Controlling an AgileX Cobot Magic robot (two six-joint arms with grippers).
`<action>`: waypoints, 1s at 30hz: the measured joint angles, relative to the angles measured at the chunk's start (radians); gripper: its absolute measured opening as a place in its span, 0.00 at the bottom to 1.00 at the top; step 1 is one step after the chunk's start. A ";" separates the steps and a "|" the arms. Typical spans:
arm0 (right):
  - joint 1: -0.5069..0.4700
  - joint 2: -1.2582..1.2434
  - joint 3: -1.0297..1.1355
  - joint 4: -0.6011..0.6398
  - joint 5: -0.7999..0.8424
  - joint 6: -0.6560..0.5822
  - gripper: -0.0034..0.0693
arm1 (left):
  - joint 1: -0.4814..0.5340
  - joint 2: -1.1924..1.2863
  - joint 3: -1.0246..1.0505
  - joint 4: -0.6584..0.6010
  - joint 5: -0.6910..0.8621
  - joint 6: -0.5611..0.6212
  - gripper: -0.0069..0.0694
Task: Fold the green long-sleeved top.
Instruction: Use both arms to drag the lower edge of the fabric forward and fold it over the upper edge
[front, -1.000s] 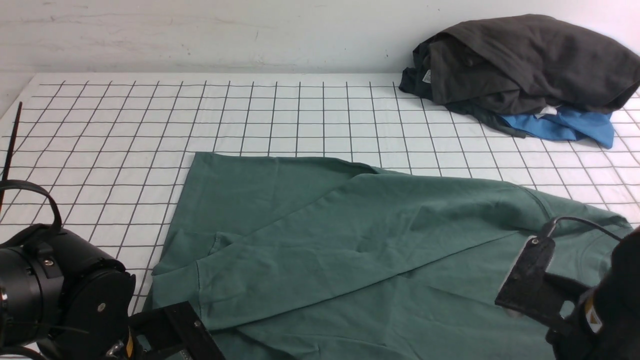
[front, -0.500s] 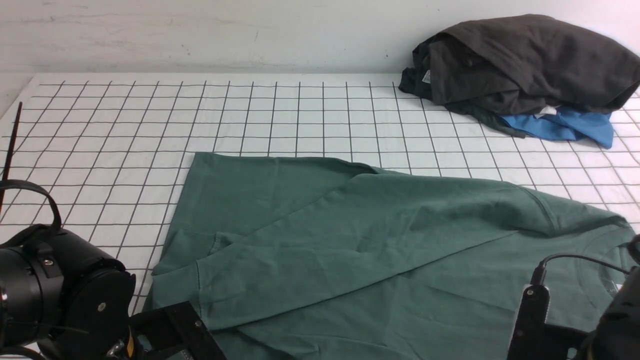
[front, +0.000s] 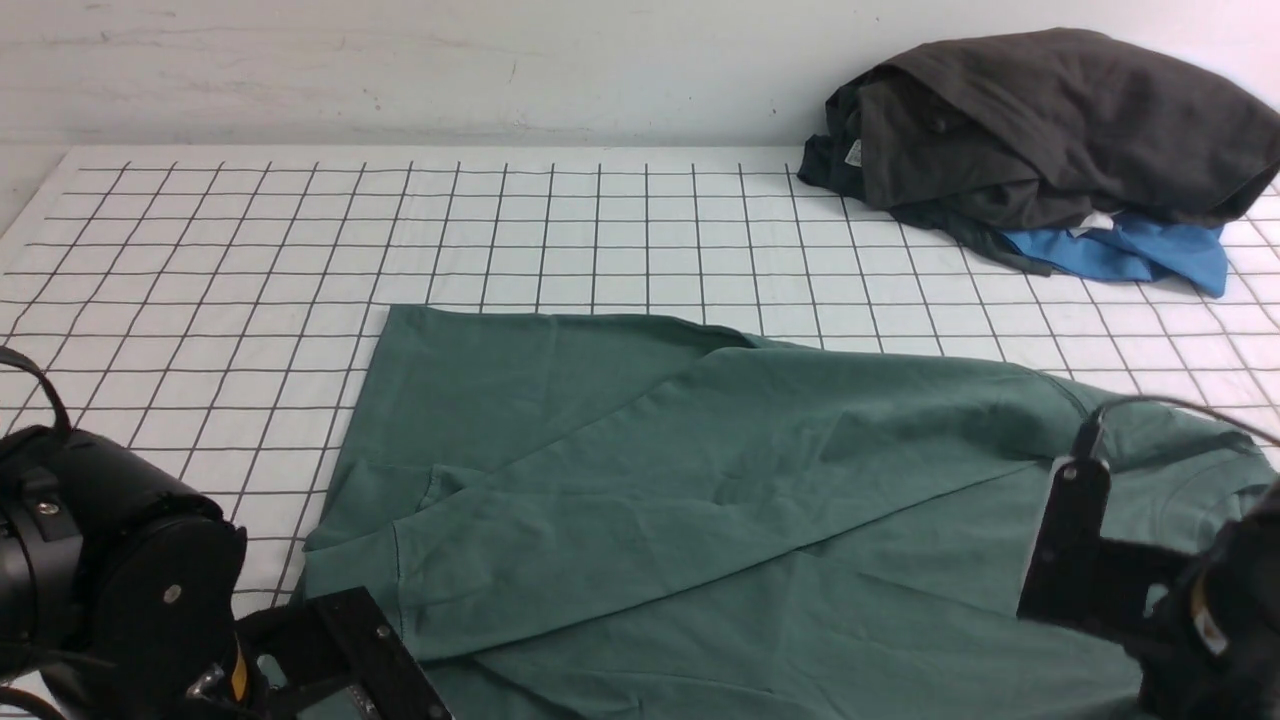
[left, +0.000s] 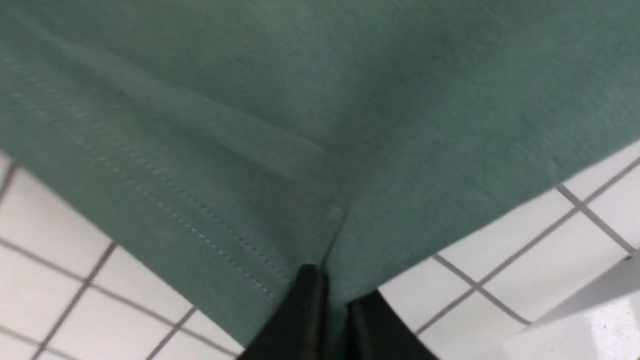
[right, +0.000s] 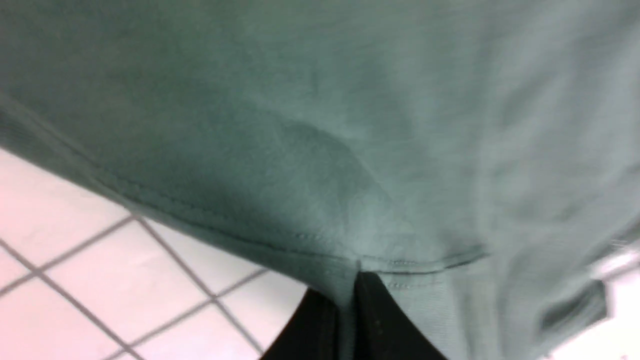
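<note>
No containers in view, so nothing to report inside any. Green long-sleeved top (front: 620, 540) is spread over the near part of the white gridded surface (front: 250, 230), between and under the two arms, one flap lying toward the far left and a folded-over band running diagonally across (seam line visible near its left end). Dark heap of clothes (front: 1050, 130) sits at the far right, well apart from the top, with a bright blue garment (front: 1125, 250) poking out beneath. Front view cuts off both sets of fingertips; the wrist views show them. Left wrist: left hand (left: 337, 320) clenched on the top's fabric, cloth gathered to a point between the fingers, double stitching running along one edge. Right wrist: right hand (right: 350, 320) also clenched on the green cloth, near a seam, creases converging at the grip. Heap and blue garment appear in the front view only.
</note>
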 joint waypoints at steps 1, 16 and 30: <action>-0.019 0.000 -0.037 0.007 0.021 -0.022 0.06 | 0.000 -0.014 -0.025 0.010 0.020 0.000 0.10; -0.310 0.218 -0.535 0.256 0.098 -0.285 0.06 | 0.260 0.125 -0.457 0.065 0.005 0.117 0.10; -0.359 0.581 -0.883 0.267 0.107 -0.314 0.06 | 0.340 0.576 -1.003 0.067 -0.011 0.182 0.11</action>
